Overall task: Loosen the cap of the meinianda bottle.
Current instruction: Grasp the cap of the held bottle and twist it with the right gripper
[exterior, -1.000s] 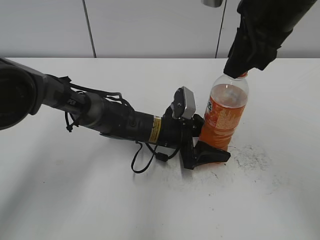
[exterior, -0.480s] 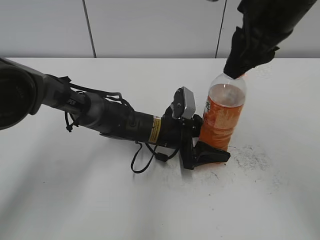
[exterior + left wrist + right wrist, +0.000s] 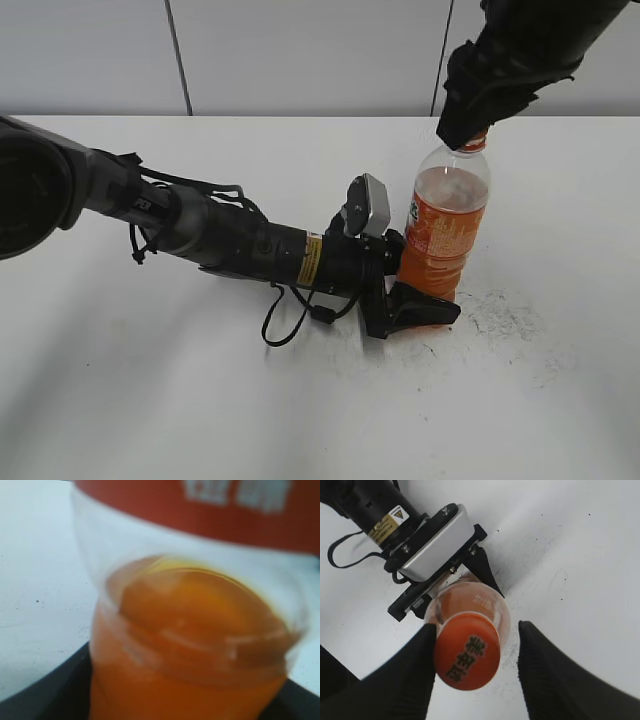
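On the white tabletop we see the left tool clamping the upright bottle; the right tool, spread, flanks its upward-pointing cap.

The orange cap bears dark print; the meinianda bottle holds orange drink.
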`<action>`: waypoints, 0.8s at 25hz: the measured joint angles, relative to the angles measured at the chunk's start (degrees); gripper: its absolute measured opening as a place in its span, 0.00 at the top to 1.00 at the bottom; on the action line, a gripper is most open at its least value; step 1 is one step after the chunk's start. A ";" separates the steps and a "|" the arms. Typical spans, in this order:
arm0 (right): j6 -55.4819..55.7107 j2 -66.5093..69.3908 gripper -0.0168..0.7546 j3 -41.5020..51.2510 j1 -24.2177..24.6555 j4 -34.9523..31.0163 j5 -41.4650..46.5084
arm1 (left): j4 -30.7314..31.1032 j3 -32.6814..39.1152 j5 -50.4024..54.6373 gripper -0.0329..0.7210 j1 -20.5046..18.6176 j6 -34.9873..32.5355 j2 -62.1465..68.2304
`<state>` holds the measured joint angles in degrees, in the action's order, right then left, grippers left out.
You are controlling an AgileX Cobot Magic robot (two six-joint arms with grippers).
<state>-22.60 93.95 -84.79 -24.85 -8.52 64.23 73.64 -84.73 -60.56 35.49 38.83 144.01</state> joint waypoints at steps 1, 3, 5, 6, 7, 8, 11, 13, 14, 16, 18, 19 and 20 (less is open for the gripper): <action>2.08 0.00 0.48 0.00 0.00 0.00 -0.39 | 0.00 0.00 0.00 0.22 0.00 0.00 0.00; 5.15 0.00 0.48 0.00 0.00 0.00 -1.20 | 0.00 0.00 0.00 0.22 0.00 0.00 0.00; 7.16 0.00 0.48 0.00 0.00 0.00 -1.44 | 0.00 0.00 0.00 0.22 0.00 0.00 0.00; 8.16 0.00 0.48 0.00 0.00 0.00 -1.49 | 0.00 0.00 0.00 0.22 0.00 0.00 0.00; 8.55 0.00 0.48 0.00 0.00 0.00 -1.56 | 0.00 0.00 0.00 0.22 0.00 0.00 0.00; 9.32 0.00 0.49 0.00 0.00 -0.06 -1.59 | 0.00 0.00 0.00 0.22 0.00 0.00 0.00; 10.28 0.00 0.55 0.00 0.00 -0.48 -1.61 | 0.00 0.00 0.00 0.22 0.00 0.00 0.00; 10.43 0.00 0.60 0.00 0.00 -0.68 -1.61 | 0.00 0.00 0.06 0.22 0.00 0.04 0.00; 10.49 0.00 0.62 0.00 0.00 -0.81 -1.61 | 0.00 0.00 0.06 0.22 0.00 0.04 0.00; 10.49 0.00 0.63 0.00 0.00 -0.92 -1.45 | 0.00 0.00 0.06 0.22 0.00 0.04 0.00; 10.07 0.00 0.63 0.00 0.00 -0.97 -1.30 | 0.00 0.00 0.06 0.22 0.00 0.04 0.00; 9.61 0.00 0.63 0.00 0.00 -0.97 -1.19 | 0.00 0.00 0.06 0.22 0.00 0.04 0.00; 8.87 0.00 0.63 0.00 0.00 -0.97 -1.12 | 0.00 0.00 0.06 0.22 0.00 0.04 0.00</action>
<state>-13.74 93.95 -84.79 -24.85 -9.50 63.11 73.64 -84.73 -60.50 35.49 38.87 144.01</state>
